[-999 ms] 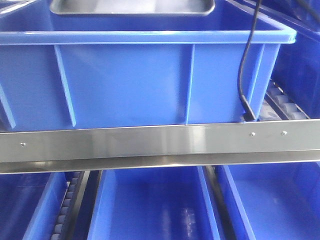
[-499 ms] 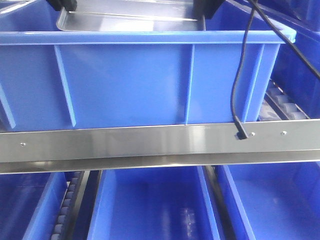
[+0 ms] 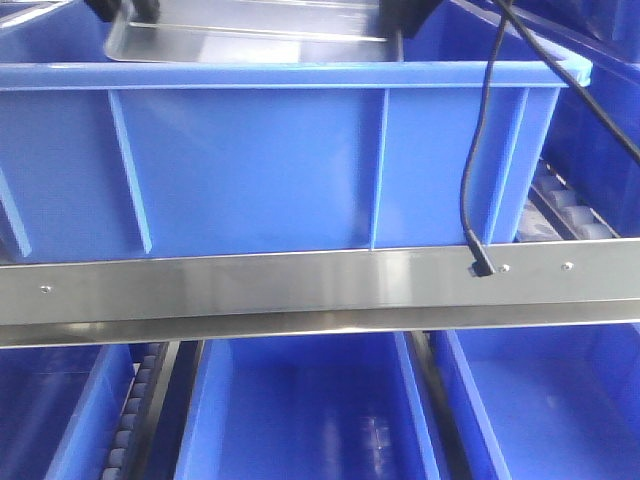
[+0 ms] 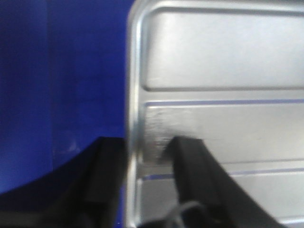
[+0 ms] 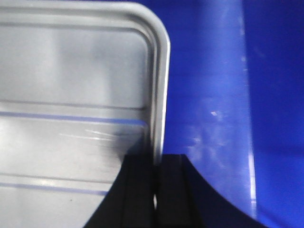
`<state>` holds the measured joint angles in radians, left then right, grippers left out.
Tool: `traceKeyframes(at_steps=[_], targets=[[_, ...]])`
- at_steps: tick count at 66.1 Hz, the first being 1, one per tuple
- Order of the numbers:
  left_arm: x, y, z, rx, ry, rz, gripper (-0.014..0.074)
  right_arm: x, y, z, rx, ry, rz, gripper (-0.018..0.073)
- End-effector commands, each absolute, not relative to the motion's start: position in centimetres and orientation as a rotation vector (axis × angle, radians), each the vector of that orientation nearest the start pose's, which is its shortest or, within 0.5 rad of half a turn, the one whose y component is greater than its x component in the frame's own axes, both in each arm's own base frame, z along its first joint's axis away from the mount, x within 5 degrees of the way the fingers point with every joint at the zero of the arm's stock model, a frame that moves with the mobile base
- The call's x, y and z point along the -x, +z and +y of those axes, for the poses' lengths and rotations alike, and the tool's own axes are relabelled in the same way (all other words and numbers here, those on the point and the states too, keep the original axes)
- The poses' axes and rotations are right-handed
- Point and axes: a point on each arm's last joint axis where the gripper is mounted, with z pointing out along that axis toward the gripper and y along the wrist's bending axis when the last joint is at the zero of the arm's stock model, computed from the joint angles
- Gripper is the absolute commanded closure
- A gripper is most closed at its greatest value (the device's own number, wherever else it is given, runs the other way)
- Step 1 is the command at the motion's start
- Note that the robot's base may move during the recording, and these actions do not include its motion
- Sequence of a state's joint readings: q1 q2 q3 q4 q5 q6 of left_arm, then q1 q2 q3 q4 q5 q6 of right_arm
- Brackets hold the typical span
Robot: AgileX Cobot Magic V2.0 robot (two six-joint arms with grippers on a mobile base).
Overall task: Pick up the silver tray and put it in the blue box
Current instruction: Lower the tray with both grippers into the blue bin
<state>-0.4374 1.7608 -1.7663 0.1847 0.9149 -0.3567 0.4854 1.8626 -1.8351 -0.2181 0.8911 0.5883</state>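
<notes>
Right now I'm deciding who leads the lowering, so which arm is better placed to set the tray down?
Neither alone. The left gripper straddles one rim of the shallow rectangular silver metal tray; the right gripper clamps the opposite rim. Both should probably lower it together into the large blue plastic crate.

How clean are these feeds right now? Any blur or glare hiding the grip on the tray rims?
Left wrist view: soft focus, a bright glare patch on the large shallow silver metal tray beside the left gripper, rim still readable between the fingers. Right wrist view: blurred, the right gripper dark against the rim. Front view: sharper, washed highlights on the steel rail below the wide blue plastic crate.
</notes>
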Motion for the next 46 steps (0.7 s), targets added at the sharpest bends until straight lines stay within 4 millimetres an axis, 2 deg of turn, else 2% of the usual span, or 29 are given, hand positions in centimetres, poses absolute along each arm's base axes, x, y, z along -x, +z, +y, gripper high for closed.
traceKeyframes(at_steps=[1, 6, 11, 29, 34, 42, 44, 46], targets=[[-36.1, 41.2, -15.6, -0.076, -0.272, 2.209, 0.0262, -37.8, 40.2, 19.1, -0.025, 0.424, 2.173, 0.0355], [-36.2, 41.0, -14.9, -0.056, -0.246, 2.228, 0.0255, -38.1, 40.2, 18.4, -0.046, 0.413, 2.175, 0.0243], [-36.4, 41.0, -14.4, -0.04, -0.238, 2.233, 0.0258, -38.2, 40.2, 17.9, -0.059, 0.403, 2.184, 0.018], [-36.7, 41.0, -13.6, -0.009, -0.236, 2.232, 0.0271, -38.3, 40.3, 17.6, -0.067, 0.403, 2.174, 0.0179], [-36.7, 41.0, -13.7, -0.003, -0.258, 2.236, 0.0372, -38.3, 40.4, 17.7, -0.063, 0.41, 2.166, 0.0246], [-36.6, 41.0, -13.9, 0.003, -0.282, 2.239, 0.0616, -38.3, 40.4, 17.7, -0.063, 0.411, 2.165, 0.047], [-36.6, 41.0, -13.9, 0.004, -0.282, 2.24, 0.0605, -38.3, 40.4, 17.7, -0.063, 0.411, 2.163, 0.052], [-36.6, 41.0, -13.9, 0.003, -0.283, 2.239, 0.0601, -38.3, 40.4, 17.7, -0.063, 0.411, 2.163, 0.0505]])
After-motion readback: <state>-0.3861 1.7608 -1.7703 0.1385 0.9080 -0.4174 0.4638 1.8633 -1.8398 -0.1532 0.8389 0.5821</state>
